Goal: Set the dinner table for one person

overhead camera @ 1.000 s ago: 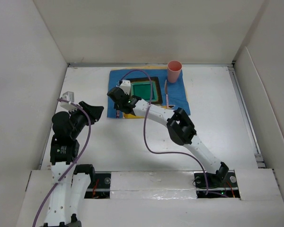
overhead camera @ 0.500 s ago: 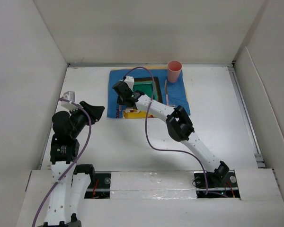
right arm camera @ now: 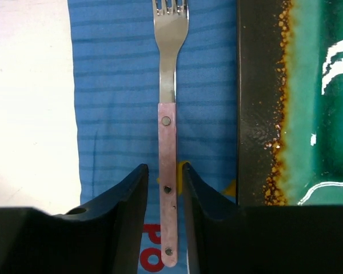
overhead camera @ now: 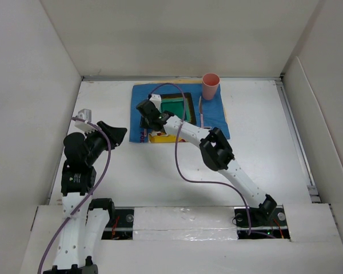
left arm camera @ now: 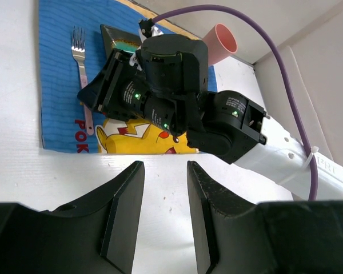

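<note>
White walls (overhead camera: 177,34) are closing in a large, flat, matte white tabletop (overhead camera: 263,142), which is stretching out beneath both arms. Toward its far side a blue cartoon-printed cloth mat (overhead camera: 214,117) is lying flat. A square green plate with a dark speckled rim (right arm camera: 257,114) is sitting on it, and a pink plastic cup (overhead camera: 210,85) is standing upright at the mat's far right corner. A steel fork with a pink riveted handle (right arm camera: 168,137) is lying on the mat just left of the plate, clear of its rim, tines pointing toward the far wall.

The right arm is reaching across over the mat's left part. The right pincer (right arm camera: 164,166) is pointing down with its fingers slightly spread, one on each side of the fork's handle. A thin strip of mat is showing between each finger and the handle, so it is pinching nothing. The tabletop is lying under it, covered there by the mat and showing bare white just past the mat's left edge.

The left pincer (left arm camera: 164,168) is hanging over bare tabletop near the mat's near left corner. Its fingers are spread with nothing between them, and it is facing the right arm's wrist.
</note>
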`<state>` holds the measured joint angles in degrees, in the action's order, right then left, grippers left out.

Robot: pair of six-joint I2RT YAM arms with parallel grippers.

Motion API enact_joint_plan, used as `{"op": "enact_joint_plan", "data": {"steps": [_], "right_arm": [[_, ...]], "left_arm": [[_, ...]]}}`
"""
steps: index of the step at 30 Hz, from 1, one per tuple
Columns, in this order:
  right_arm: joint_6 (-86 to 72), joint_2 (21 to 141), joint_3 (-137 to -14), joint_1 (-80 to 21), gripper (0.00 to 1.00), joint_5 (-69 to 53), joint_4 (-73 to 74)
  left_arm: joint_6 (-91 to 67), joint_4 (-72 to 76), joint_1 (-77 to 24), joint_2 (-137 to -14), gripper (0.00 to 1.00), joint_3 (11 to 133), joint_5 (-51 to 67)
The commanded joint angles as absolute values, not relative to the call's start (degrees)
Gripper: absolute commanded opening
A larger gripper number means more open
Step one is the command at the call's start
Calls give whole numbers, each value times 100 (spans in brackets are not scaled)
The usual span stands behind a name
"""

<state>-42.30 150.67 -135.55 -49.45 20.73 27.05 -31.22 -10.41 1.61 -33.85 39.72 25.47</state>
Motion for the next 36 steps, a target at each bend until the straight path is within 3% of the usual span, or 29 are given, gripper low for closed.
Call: {"op": "enact_joint_plan", "data": {"steps": [1,7,11,15,19,25,29,33,36], "right_arm": [[-4166,14670,-13246,-4913,38,2013,2251],[-3938,13546,-12447,-4966,48,1759,1609],[-3587,12342,-11464,-5080,70,1714,986],[-3157,10650,-10303,-5142,83,1547,458],[-2664,8841,-8766,-5265,100,2246,132],[-2435,5771,-6308,-5659,100,4364,720],[-2776,2953,-5073,-5660,100,5342,1456],[-3223,1315,-4299,-5537,100,6098,2108],[-3611,714,-4123,-5537,100,6424,2741]], "left_arm": [[-3067,-721,245,-3410,33,3946,2672],[-3041,-721,368,-3419,33,3964,2672],[-2980,-624,369,-3471,34,3964,2715],[-2936,-615,369,-3507,34,3964,2698],[-2839,-641,369,-3498,34,4052,2602],[-2970,-325,369,-3287,38,4113,3137],[-3243,-45,369,-3331,40,4508,3252],[-3322,-44,369,-3384,41,4860,3428],[-3121,-157,369,-3358,41,4817,3297]]}}
